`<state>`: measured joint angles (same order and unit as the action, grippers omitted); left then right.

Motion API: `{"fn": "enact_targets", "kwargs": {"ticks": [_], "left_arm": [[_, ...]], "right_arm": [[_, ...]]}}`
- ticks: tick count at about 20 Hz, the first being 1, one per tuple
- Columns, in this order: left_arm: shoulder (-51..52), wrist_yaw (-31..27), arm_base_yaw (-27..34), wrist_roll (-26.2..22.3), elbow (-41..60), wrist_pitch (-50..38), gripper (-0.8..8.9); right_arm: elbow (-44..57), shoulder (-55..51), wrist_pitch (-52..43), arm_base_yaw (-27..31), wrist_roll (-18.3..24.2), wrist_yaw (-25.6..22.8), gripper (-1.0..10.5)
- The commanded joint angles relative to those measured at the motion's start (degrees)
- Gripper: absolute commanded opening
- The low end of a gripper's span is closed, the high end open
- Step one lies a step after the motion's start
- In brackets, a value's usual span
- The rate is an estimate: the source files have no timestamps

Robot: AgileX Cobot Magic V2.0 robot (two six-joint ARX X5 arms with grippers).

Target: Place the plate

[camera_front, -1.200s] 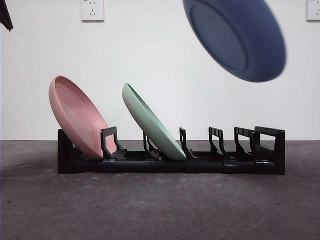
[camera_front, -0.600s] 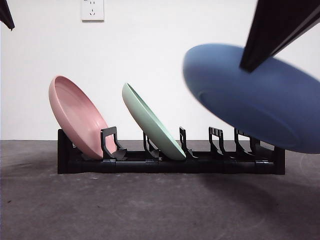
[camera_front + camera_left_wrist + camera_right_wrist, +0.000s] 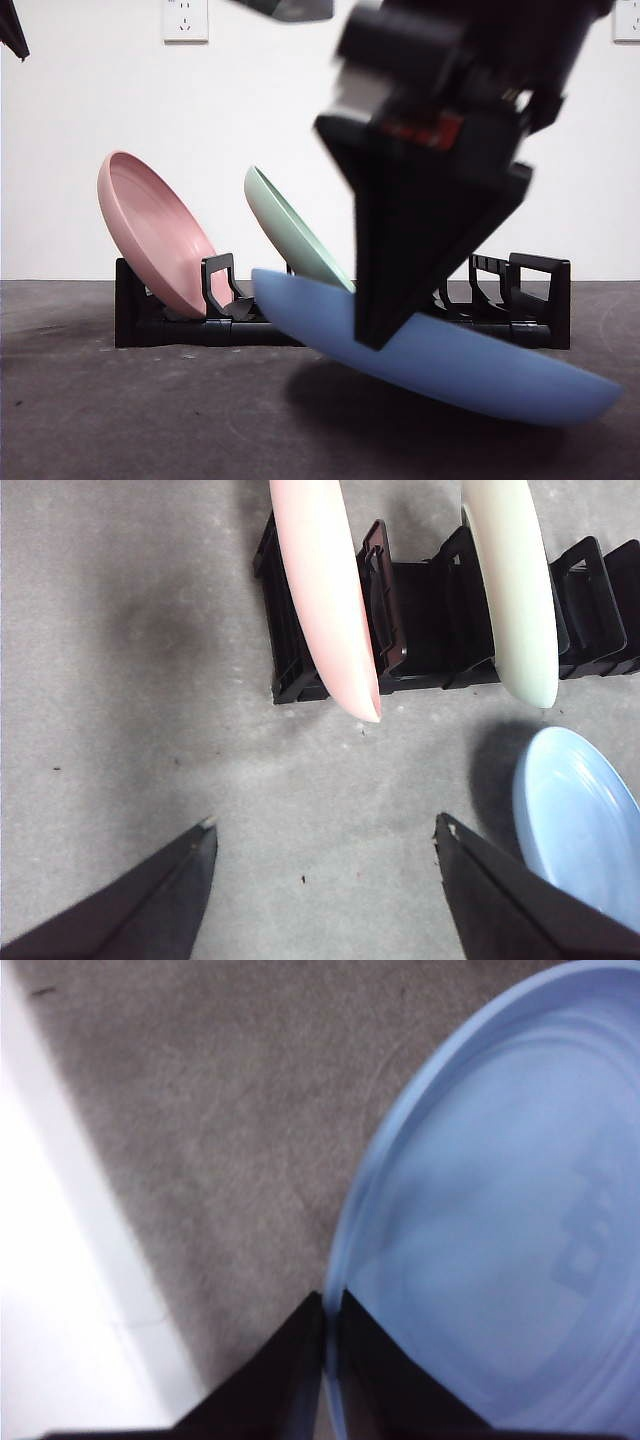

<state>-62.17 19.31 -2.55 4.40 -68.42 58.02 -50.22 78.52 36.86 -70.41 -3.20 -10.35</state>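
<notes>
The blue plate [image 3: 450, 360] lies almost flat and very low over the table, in front of the black rack [image 3: 540, 300], its left edge a little raised. My right gripper [image 3: 378, 335] comes down from above, large and dark, and is shut on the plate's rim [image 3: 345, 1260]. In the right wrist view the blue plate [image 3: 500, 1240] fills the right side of the picture beyond the jaws. Whether the plate touches the table I cannot tell. My left gripper [image 3: 325, 825] hangs open and empty over bare table near the rack [image 3: 420, 610], with the blue plate [image 3: 580, 810] off to its side.
A pink plate [image 3: 150, 230] and a green plate [image 3: 290, 235] lean in the rack's left slots. The rack's right slots [image 3: 490, 285] hold nothing. Wall sockets [image 3: 185, 20] sit on the white wall behind. The waiting left arm shows as a black tip [image 3: 10, 25].
The blue plate has dropped from high at the upper right to just above the table in front of the rack, turning from steeply tilted to nearly flat. The right arm has come down into view.
</notes>
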Motion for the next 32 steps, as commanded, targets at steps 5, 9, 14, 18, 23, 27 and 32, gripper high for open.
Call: {"fn": "enact_targets", "kwargs": {"ticks": [5, 9, 14, 18, 23, 27, 32], "left_arm": [[-0.11, 0.11, -0.13, -2.12, -1.49, -0.63, 3.48], [-0.11, 0.09, -0.13, -2.29, -1.49, -0.63, 3.48], [-0.11, 0.09, -0.13, -2.47, -1.49, -0.66, 3.48], [-0.11, 0.09, -0.15, -2.47, -1.49, -0.66, 3.48], [-0.11, 0.11, -0.15, -2.45, -1.49, -0.61, 3.48], [-0.11, 0.09, -0.15, -2.6, -1.49, -0.85, 3.48], [-0.11, 0.11, -0.17, -3.28, -1.49, -1.09, 3.44]], "right_arm": [[-1.16, 6.58, -7.13, -0.76, 6.34, -1.7, 0.1], [-2.03, 9.22, -9.09, -1.01, 9.11, -1.75, 0.1], [-2.03, 10.27, -12.76, -1.36, 13.42, -1.73, 0.1], [-2.03, 10.32, -12.59, -1.49, 14.49, -1.53, 0.7], [-2.12, 10.29, -11.65, -2.34, 14.27, -1.55, 1.6], [-6.54, 9.27, -4.9, -4.44, 11.28, -1.66, 2.6], [-9.27, -1.05, -5.77, -0.5, 10.14, -1.7, 2.5]]}}
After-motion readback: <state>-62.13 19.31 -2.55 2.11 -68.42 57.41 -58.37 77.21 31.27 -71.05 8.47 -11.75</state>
